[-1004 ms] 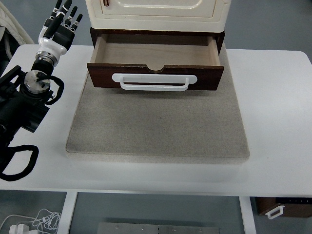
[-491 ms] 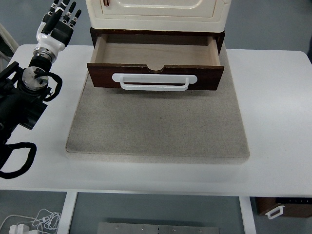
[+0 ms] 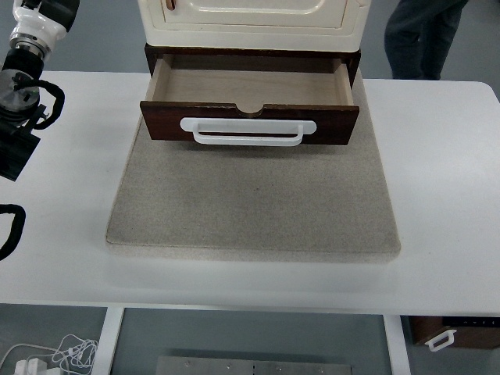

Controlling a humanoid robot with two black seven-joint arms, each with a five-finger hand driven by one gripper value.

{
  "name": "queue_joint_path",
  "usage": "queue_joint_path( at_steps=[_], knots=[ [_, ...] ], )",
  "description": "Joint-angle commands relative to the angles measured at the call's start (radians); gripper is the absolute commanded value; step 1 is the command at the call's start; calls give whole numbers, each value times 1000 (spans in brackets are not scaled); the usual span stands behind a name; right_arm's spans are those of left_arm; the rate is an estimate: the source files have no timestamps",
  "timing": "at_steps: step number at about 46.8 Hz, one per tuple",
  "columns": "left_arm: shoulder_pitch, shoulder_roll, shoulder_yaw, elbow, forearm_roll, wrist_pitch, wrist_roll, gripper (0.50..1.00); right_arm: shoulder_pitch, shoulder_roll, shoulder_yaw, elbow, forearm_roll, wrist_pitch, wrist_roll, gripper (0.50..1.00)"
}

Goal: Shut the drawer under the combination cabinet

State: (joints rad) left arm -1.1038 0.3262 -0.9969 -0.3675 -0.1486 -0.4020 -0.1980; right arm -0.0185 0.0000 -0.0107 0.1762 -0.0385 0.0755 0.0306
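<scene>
Left hand [image 3: 48, 9] at the upper left corner of the frame, mostly cut off by the top edge; only the white wrist cuff and a bit of black palm show, so can't tell whether its fingers are spread or curled. Left arm [image 3: 19, 94] runs down the left edge, black with looped cables, over the counter [image 3: 445, 195], well apart from the drawer. Right arm not seen.

Drawer [image 3: 250, 101] sits in the upper centre of the frame, pulled out toward the bottom of the frame from under the cream cabinet [image 3: 251, 19]. Long axis runs left to right across the picture; it slides along the top-to-bottom direction. Open mouth faces up, pale wood floor visible inside, nothing seen in it. Dark brown front panel faces the near edge, with a small half-round notch in the middle of its top edge. White bar handle [image 3: 248, 130] lies horizontal across the front panel, parallel to the long axis.

Cabinet and drawer rest on a grey-beige mat [image 3: 254, 203] that fills the centre of the white counter. Drawer front overhangs the far part of the mat.

Person's dark trouser legs [image 3: 422, 35] at upper right, behind the counter. Brown box with white handle [image 3: 453, 332] on the floor, lower right. White cables [image 3: 47, 359] at lower left.
</scene>
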Motion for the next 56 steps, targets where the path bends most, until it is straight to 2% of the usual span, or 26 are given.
queue_joint_path(
  at_steps=[1, 14, 18, 29, 41, 51, 56],
  knots=[
    [-28, 39, 3, -31, 1, 0, 0, 1000, 0, 0, 0, 0, 0, 0, 0, 952],
    [-97, 134, 3, -142, 95, 5, 0, 1000, 0, 0, 0, 0, 0, 0, 0, 952],
    [-103, 171, 3, -226, 104, 25, 0, 1000, 2, 0, 0, 0, 0, 1, 0, 952],
    [-111, 251, 7, -523, 184, 136, 3, 1000, 0, 0, 0, 0, 0, 1, 0, 952],
    [-102, 254, 15, -732, 285, 210, 9, 1000, 0, 0, 0, 0, 0, 1, 0, 952],
    [-102, 280, 152, -944, 299, 307, 9, 1000, 0, 0, 0, 0, 0, 1, 0, 952],
    [-102, 274, 221, -999, 354, 318, 8, 1000, 0, 0, 0, 0, 0, 0, 0, 952]
  ],
)
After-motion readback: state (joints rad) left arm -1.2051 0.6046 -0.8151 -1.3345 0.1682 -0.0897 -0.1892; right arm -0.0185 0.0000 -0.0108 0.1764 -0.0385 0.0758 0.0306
